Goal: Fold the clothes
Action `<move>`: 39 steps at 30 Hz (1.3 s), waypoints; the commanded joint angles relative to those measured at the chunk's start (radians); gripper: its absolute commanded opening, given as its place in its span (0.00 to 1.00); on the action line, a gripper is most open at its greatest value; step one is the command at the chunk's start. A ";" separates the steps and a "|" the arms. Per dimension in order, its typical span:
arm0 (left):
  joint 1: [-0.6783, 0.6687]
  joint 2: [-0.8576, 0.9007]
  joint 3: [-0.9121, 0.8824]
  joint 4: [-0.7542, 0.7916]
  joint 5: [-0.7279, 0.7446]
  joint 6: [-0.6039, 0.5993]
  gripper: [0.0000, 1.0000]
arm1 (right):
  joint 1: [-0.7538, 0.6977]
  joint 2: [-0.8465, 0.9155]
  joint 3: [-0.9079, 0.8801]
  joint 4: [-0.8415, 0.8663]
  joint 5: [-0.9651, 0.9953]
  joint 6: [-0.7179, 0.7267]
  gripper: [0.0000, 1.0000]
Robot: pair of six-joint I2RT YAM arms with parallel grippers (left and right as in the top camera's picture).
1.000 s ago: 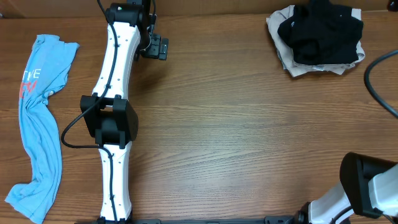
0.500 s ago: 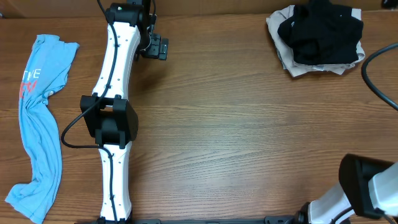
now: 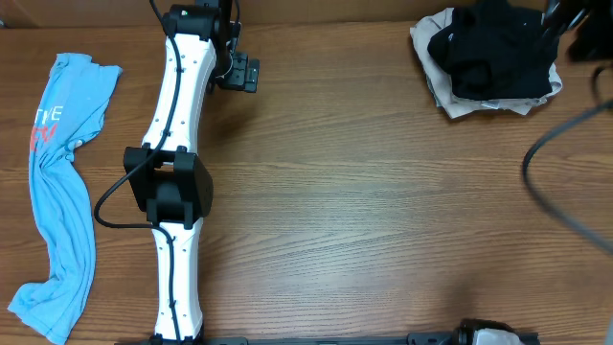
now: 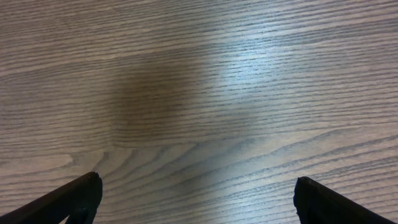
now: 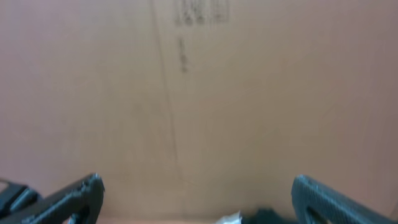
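A light blue T-shirt [image 3: 59, 192] lies crumpled lengthwise at the table's left edge. A pile with a black garment [image 3: 493, 48] on a beige one [image 3: 450, 101] sits at the far right. My left gripper [image 3: 239, 73] is open and empty over bare wood at the far left-centre; the left wrist view [image 4: 198, 186] shows only table between the fingers. My right gripper [image 3: 578, 27] is a blurred dark shape just right of the pile. Its fingers [image 5: 198, 190] are open and empty, with a bit of black and white cloth [image 5: 258, 216] below them.
The wooden table [image 3: 383, 211] runs between the shirt and the pile. A brown cardboard wall [image 5: 199, 87] stands behind the table's far edge. A blurred black cable [image 3: 556, 182] loops at the right side. My white left arm [image 3: 177, 172] lies along the table's left-centre.
My right hand has moved a little at the far right, beside the clothes pile, and is blurred by motion. The left arm and the clothes have not moved.
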 commanded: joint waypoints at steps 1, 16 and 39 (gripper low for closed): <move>0.003 0.008 0.014 0.003 0.002 0.004 1.00 | 0.016 -0.153 -0.312 0.144 -0.030 0.003 1.00; 0.003 0.008 0.014 0.003 0.002 0.005 1.00 | 0.050 -0.838 -1.477 0.787 -0.017 0.003 1.00; 0.003 0.008 0.014 0.003 0.002 0.005 1.00 | 0.075 -1.186 -1.741 0.571 0.120 0.042 1.00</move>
